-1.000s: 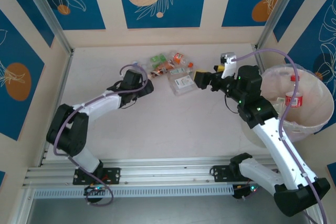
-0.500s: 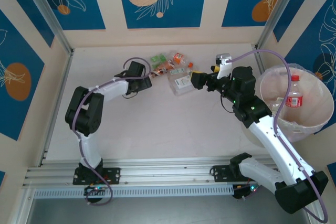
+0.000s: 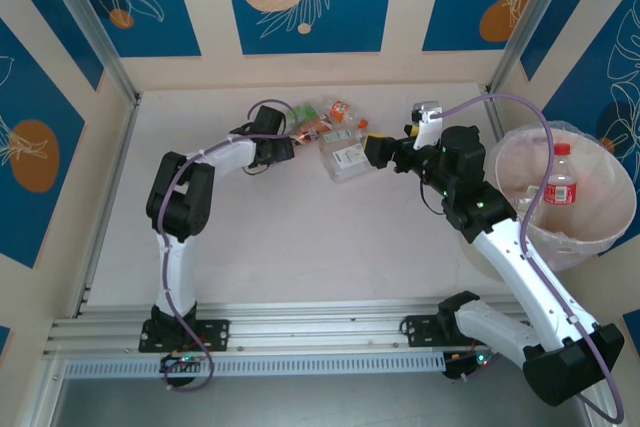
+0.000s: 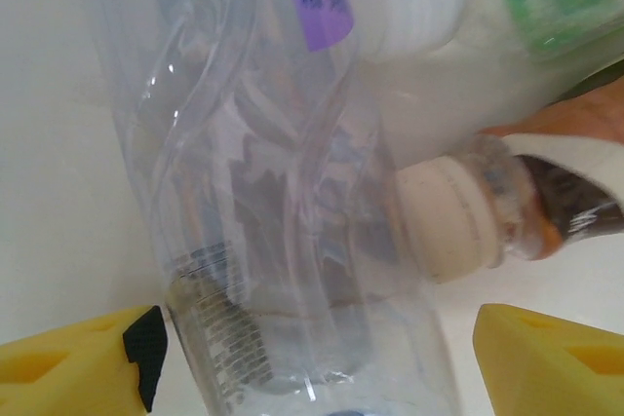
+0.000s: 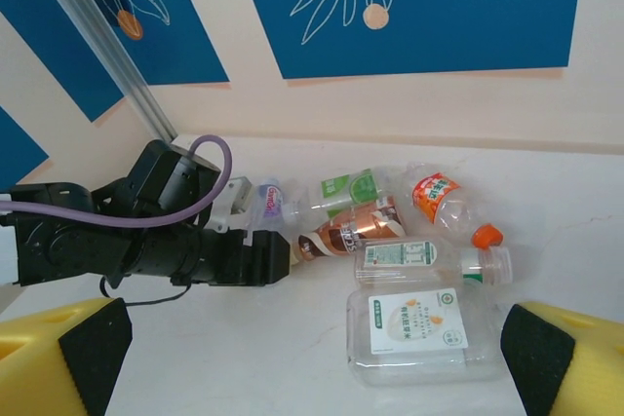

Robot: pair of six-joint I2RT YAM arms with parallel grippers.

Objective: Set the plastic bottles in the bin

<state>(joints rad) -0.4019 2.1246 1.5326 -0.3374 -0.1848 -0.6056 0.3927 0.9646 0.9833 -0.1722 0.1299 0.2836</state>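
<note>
Your left arm (image 3: 225, 155) had stretched farther toward the worktop's far edge since the earlier frames, bringing the left end effector (image 3: 286, 144) against the pile of plastic bottles (image 3: 330, 132). From above, its jaws were hard to make out. The left wrist view showed them apart, straddling a crushed clear bottle (image 4: 283, 192) whose top was cut off, with a white-capped bottle (image 4: 453, 216) beside it. The right end effector (image 5: 312, 358) hung wide and empty near the pile. The bin (image 3: 605, 207) stood by the worktop's right edge, with one red-labelled bottle (image 3: 558, 184) upright inside.
</note>
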